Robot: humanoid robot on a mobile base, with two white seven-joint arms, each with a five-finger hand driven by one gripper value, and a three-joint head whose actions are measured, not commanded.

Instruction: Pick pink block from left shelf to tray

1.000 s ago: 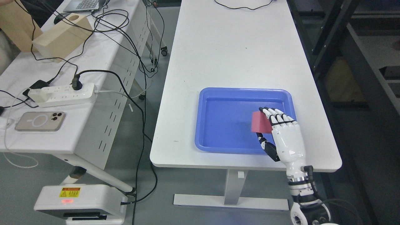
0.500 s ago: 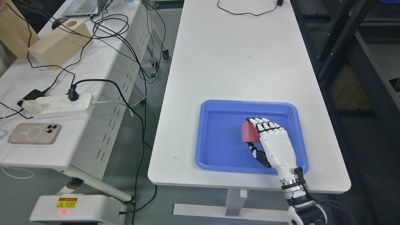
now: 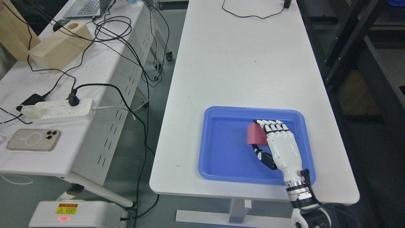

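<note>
I read the task as near its end. My right hand is over the blue tray, with its fingers curled against the pink block and the thumb below it, so the hand is clamped on the block. The block sits inside the tray's rim, right of centre. I cannot tell whether its underside touches the tray floor or hangs just above it. The transfer from the shelf is done, in my judgement. What is left: set the block down if it is not down, part the fingers, and lift the hand clear.

Count: one pink block, one tray, one robot hand in view. The left hand does not show. The tray rests on the white counter, near its front edge.
</note>
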